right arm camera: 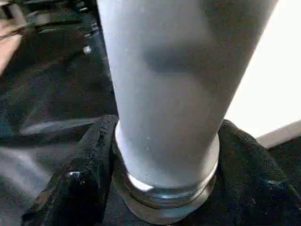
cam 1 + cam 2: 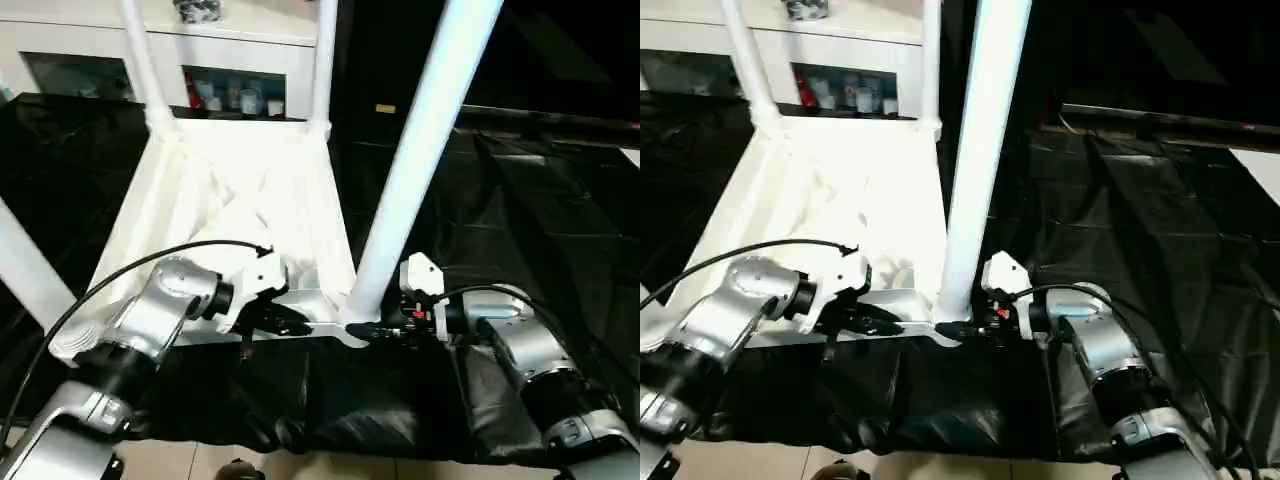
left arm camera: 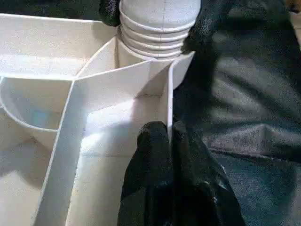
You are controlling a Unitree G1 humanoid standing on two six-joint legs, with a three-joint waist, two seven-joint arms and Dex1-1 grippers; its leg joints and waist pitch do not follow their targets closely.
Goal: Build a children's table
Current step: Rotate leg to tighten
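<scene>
The children's table top (image 2: 230,190) lies upside down, ribs up, on black sheeting. Three white legs (image 2: 145,60) (image 2: 325,60) (image 2: 25,270) stand in other corner sockets. At the near right corner a fourth leg (image 2: 420,150) rises steeply, its ringed foot (image 3: 157,28) at the socket. My right gripper (image 2: 370,328) is closed around that leg's base, with a black finger (image 1: 94,169) pressed to each side of the tube. My left gripper (image 2: 300,322) is shut on the top's thin rim wall (image 3: 168,99), just beside that corner.
A white glass-door cabinet (image 2: 240,60) stands behind the table top. Black sheeting (image 2: 520,200) covers the surface to the right and front, where it ends at a pale floor edge (image 2: 330,468). A dark rail (image 2: 1170,120) runs at the back right.
</scene>
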